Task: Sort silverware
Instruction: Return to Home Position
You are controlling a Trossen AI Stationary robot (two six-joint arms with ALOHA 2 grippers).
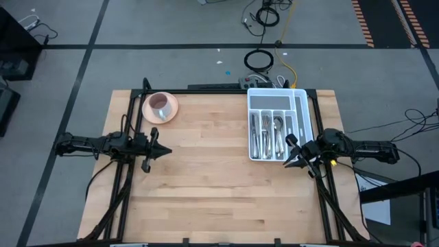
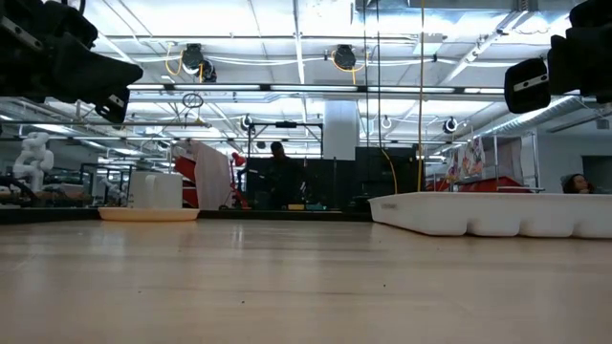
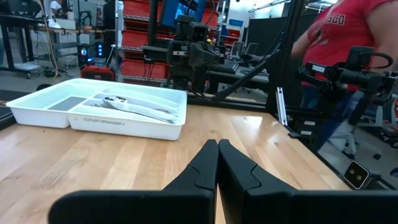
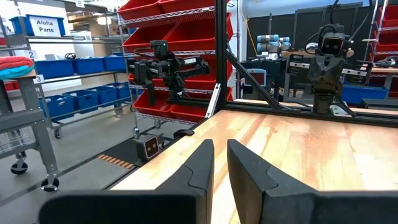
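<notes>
- Showing the table from above: the silverware lies lengthwise in the long compartments of the white divided tray, at 2 o'clock on the wood.
- No fork, spoon or knife shows loose on the wood. The pink cup stands on its saucer at 10 o'clock, well apart from the tray.
- Left gripper, at 9 o'clock, is raised off the wood, fingers clenched together, grasping nothing.
- Right gripper, at 3 o'clock, hangs by the tray's near corner, fingers parted by a narrow gap, empty.
- Judgement: the sorting appears complete, and only parking both arms seems left.
</notes>
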